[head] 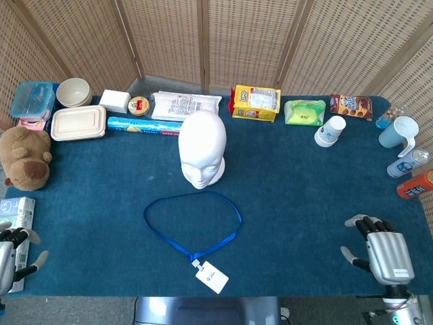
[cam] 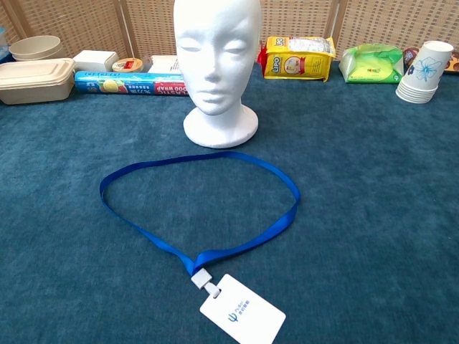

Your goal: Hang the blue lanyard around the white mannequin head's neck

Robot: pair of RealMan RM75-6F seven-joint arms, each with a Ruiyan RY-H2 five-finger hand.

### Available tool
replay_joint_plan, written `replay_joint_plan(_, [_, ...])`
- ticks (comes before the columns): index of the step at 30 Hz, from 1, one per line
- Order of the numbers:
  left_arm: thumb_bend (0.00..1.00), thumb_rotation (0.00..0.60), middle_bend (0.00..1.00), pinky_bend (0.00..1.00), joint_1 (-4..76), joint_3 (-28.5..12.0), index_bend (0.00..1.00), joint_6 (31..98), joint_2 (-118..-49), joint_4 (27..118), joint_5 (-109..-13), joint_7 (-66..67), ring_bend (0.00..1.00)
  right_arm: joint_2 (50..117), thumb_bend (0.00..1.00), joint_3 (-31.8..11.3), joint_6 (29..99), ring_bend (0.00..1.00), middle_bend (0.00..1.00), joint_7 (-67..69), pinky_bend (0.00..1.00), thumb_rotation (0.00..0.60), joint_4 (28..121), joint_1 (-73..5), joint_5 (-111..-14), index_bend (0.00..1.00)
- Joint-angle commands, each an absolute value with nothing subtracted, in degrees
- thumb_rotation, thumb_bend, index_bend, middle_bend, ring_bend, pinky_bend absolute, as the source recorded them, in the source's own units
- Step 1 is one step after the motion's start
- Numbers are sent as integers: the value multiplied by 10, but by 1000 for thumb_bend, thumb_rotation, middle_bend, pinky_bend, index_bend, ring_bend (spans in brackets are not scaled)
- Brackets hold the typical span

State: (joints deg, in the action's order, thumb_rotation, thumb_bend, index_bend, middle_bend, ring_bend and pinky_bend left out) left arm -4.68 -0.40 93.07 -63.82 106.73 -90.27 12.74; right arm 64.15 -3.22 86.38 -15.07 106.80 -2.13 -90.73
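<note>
The white mannequin head (head: 202, 149) (cam: 217, 64) stands upright mid-table, facing me. In front of it the blue lanyard (head: 191, 223) (cam: 201, 208) lies flat as an open loop, its white badge card (head: 212, 276) (cam: 242, 317) at the near end. My right hand (head: 382, 254) hovers over the table's near right corner, fingers spread and holding nothing. My left hand (head: 10, 249) shows at the near left edge, fingers apart and empty. Both hands are far from the lanyard and out of the chest view.
Along the back stand food boxes (head: 78, 122), a bowl (head: 74, 92), a blue wrap roll (head: 144, 124), a yellow pack (head: 256, 103), a green pack (head: 304, 112) and paper cups (head: 330, 131). A plush bear (head: 26, 157) sits left. Bottles and a mug (head: 399, 132) line the right edge.
</note>
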Motion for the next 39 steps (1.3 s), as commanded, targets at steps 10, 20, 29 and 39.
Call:
replay_joint_plan(10, [226,600,503,207,3,-28,526,871,-647,1070,-884,140,409,720,252,-88,787,973,761,-320,919,560,1162,-96,-785,332])
replay_joint_plan(20, [225,600,503,207,53,-56,527,819,-653,1065,-857,183,410,831,251,-119,764,1000,955,-404,1000,558,1138,-160,-719,434])
replay_joint_plan(29, [224,600,503,207,89,-72,526,792,-662,1070,-842,210,410,905,252,-144,755,1000,992,-427,1000,558,1104,-205,-664,482])
replay_joint_plan(39, [224,600,503,207,107,-76,526,780,-667,1077,-823,230,409,962,252,-160,742,1000,992,-463,1000,561,1067,-254,-601,482])
